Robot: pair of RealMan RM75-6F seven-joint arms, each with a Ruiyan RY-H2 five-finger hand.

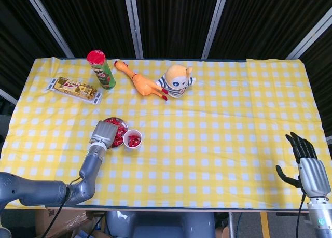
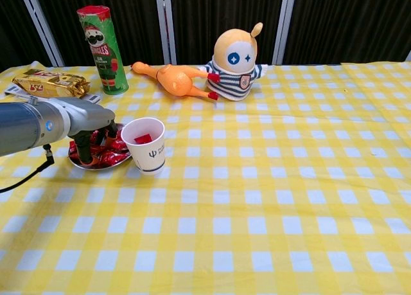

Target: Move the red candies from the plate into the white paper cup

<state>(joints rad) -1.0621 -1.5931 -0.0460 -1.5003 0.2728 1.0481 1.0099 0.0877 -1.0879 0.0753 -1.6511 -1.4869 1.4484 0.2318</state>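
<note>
1. the left hand (image 2: pixel 90 131) is seen lowered over the near-left edge of the plate (image 2: pixel 87 164), its dark fingers (image 2: pixel 82 148) pointing down among the red candies (image 2: pixel 109 152); whether a candy is pinched cannot be told from either view.
2. the plate sits on the yellow checked surface (image 2: pixel 257 198), just left of the white paper cup (image 2: pixel 145 144) and touching or nearly touching it.
3. red candies are seen inside the cup – at least a few in the head view (image 1: pixel 134 140).
4. the right hand (image 1: pixel 306 165) is held at the far right edge of the surface, fingers spread, nothing in it.
5. at the back are set a green chip can (image 2: pixel 103 49), a gold snack packet (image 2: pixel 50 83), a rubber chicken (image 2: pixel 173 79) and a striped doll (image 2: pixel 236 62) – all well apart from the plate.
</note>
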